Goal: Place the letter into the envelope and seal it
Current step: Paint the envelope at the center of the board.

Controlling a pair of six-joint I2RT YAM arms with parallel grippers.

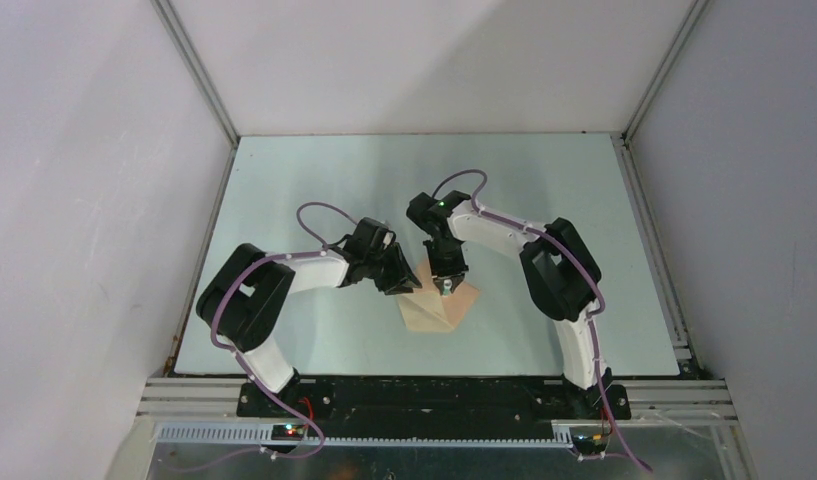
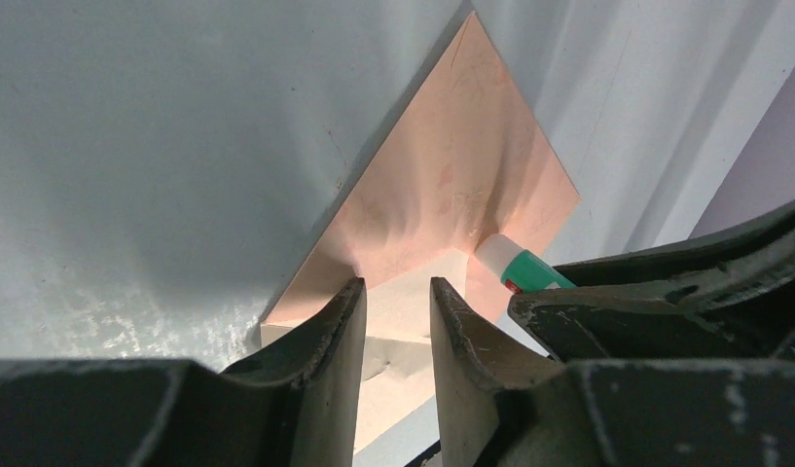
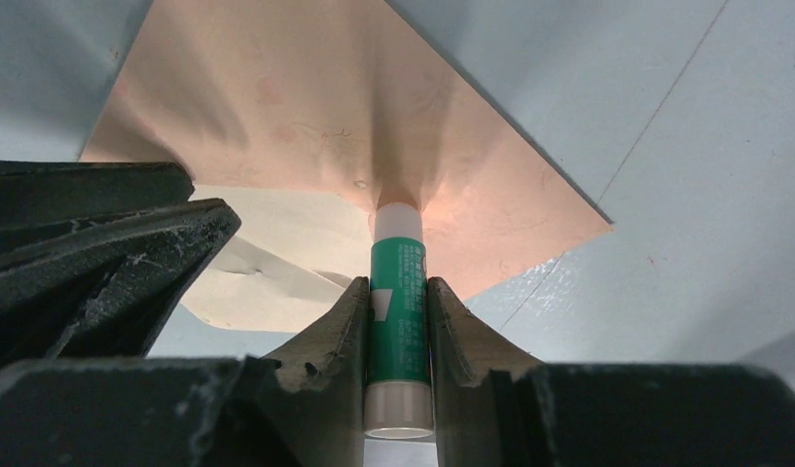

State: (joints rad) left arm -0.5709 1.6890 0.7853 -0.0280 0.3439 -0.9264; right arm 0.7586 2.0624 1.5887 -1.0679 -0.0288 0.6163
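On the pale table [image 1: 314,200], near its front middle, we see the envelope [image 1: 429,312]. The right gripper [image 3: 398,311] clamps a green glue stick [image 3: 397,282], its white tip on the envelope's pinkish body. The left gripper [image 2: 398,297], jaws apart, sits over the envelope's cream paper at ten o'clock.

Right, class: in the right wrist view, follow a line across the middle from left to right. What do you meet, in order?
left gripper → envelope → glue stick → table. The envelope spreads behind several of these, so it is named only once.
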